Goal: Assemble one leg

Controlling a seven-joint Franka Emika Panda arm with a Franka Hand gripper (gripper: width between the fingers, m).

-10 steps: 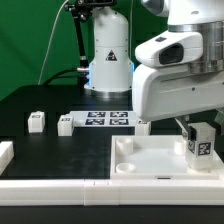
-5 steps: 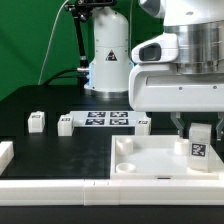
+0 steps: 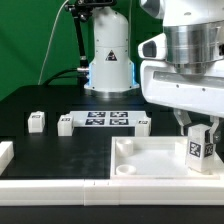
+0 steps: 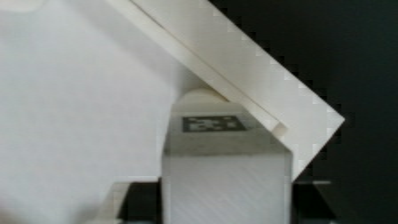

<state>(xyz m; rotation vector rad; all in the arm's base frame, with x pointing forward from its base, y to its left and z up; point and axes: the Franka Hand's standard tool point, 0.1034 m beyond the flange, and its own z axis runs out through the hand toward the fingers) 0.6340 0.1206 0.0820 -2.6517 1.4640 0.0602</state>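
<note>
While the gripper [image 3: 198, 134] holds the leg [image 3: 199, 150] clamped between its two fingers [image 3: 183, 123], the block stands in the tray's corner socket, slightly tilted, with its tag turned toward the exterior camera. Directly beneath the fingers lies the white tray [image 3: 150, 156]. The leg's lower end touches it. One round socket [image 3: 128, 167] of the tray sits well to the side of the fingers, toward the exterior view's left. Beyond the tray, farther from the fingers, the marker board [image 3: 100, 120] lies flat on the black table [image 3: 60, 150]. A small white block [image 3: 143, 124] sits at the board's nearer end, and two more [image 3: 66, 124] [image 3: 37, 121] sit past its other end. Only the leg stands between the fingers and the tray.

Only the exterior view takes in those loose blocks and the board. The wrist view instead shows the grip from close up. There the leg [image 4: 222, 170] runs out from between the dark pads [image 4: 139, 203], and its tag lies near the far tip. The tray's raised rim [image 4: 249, 75] crosses slantwise just at that tip.
</note>
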